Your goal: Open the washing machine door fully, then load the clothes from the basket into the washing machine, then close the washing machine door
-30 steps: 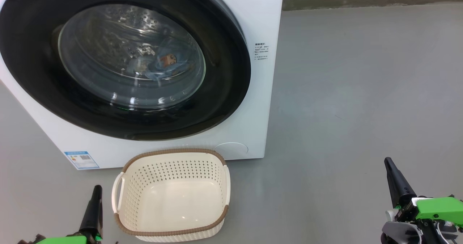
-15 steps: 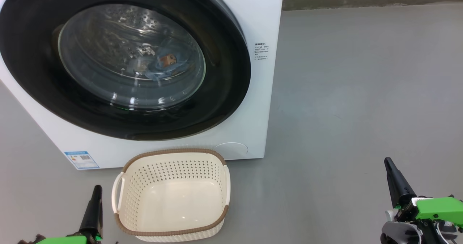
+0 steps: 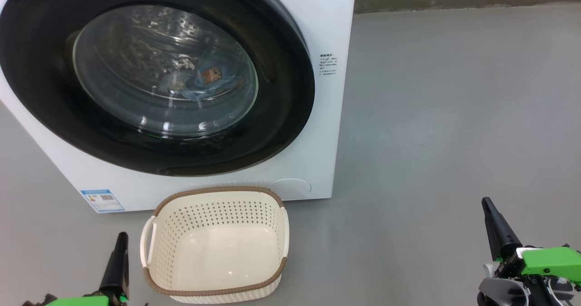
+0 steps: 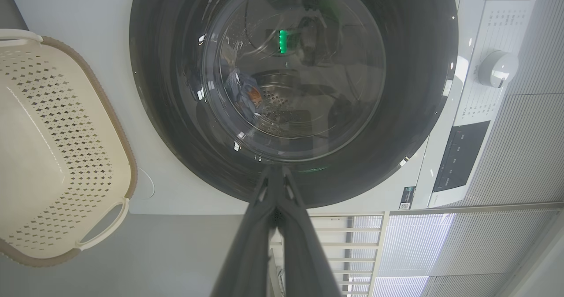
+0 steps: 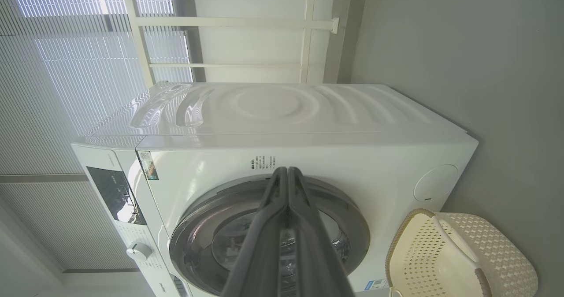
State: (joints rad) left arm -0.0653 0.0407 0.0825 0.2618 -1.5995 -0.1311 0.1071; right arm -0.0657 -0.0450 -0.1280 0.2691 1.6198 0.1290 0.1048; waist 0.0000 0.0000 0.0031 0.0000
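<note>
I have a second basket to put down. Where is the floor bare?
Bare: the smooth grey floor right of the big white washing machine, up to the right end effector. Crowded: the strip between machine and cream perforated plastic basket.

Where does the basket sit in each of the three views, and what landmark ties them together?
Head view: basket at bottom centre-left, below the washing machine door.
Left wrist view: basket at the left edge.
Right wrist view: basket in the bottom right corner.
Shared landmark: that round black door, beside the basket in all three.
</note>
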